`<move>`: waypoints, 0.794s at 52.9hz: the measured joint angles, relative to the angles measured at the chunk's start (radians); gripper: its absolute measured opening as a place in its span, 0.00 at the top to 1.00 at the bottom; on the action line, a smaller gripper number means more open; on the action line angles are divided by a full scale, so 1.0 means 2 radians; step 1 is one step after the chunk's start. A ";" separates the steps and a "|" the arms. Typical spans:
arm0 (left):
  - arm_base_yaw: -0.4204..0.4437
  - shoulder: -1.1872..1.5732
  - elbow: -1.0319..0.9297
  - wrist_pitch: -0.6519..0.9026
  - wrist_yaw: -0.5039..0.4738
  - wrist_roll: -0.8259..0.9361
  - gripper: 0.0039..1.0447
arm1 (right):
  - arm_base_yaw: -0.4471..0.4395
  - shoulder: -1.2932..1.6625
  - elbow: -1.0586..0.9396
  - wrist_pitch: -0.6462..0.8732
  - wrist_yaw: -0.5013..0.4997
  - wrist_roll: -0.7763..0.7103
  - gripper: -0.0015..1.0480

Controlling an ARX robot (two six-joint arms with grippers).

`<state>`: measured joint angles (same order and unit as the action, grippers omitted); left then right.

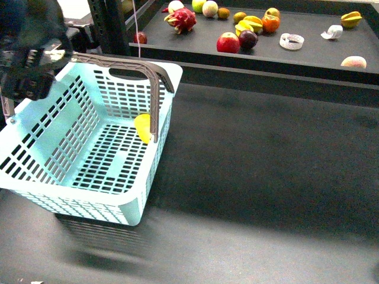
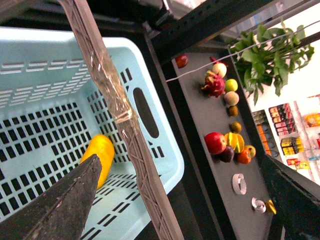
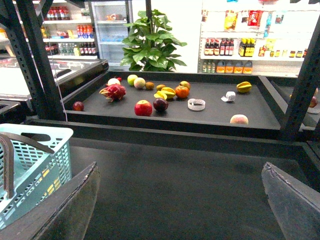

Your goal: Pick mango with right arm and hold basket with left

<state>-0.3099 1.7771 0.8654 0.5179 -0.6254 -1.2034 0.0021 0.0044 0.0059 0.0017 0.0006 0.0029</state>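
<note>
Front view: one mango [image 1: 143, 128] inside one basket [image 1: 133, 207].

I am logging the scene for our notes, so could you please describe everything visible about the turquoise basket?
The basket is light turquoise plastic with slotted sides and bottom and cut-out grips in its end walls. One grey-brown handle is swung up across it, wrapped partly in clear tape in the left wrist view. It sits flat on the dark table. The left gripper is at that handle. The mango lies inside against the wall.

Dark table [image 1: 254, 171], turquoise basket [image 1: 35, 177] on it, fruit-laden shelf [image 1: 308, 56] behind
</note>
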 joint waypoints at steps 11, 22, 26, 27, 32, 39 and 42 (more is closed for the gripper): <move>-0.010 -0.126 -0.150 0.031 -0.054 0.020 0.08 | 0.000 0.000 0.000 0.000 0.000 0.000 0.08; -0.007 -0.186 -0.210 0.044 -0.055 0.044 0.10 | 0.000 0.000 0.000 0.000 0.000 0.000 0.08; 0.022 -0.167 -0.274 0.220 0.113 0.220 0.25 | 0.000 0.000 0.000 0.000 -0.001 0.000 0.08; 0.027 -0.168 -0.288 0.248 0.139 0.252 0.29 | 0.000 0.000 0.000 0.000 0.000 0.000 0.08; 0.047 -0.210 -0.325 0.304 0.209 0.453 0.48 | 0.000 0.000 0.000 0.000 0.000 0.000 0.08; 0.078 -0.288 -0.369 0.270 0.237 0.575 0.82 | 0.000 0.000 0.000 0.000 -0.001 0.000 0.08; 0.087 -0.321 -0.382 0.250 0.247 0.584 0.96 | 0.000 0.000 0.000 0.000 -0.001 0.000 0.08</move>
<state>-0.1364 1.1347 0.1005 1.0172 -0.1314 -0.0345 0.0021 0.0040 0.0059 0.0013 -0.0010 0.0029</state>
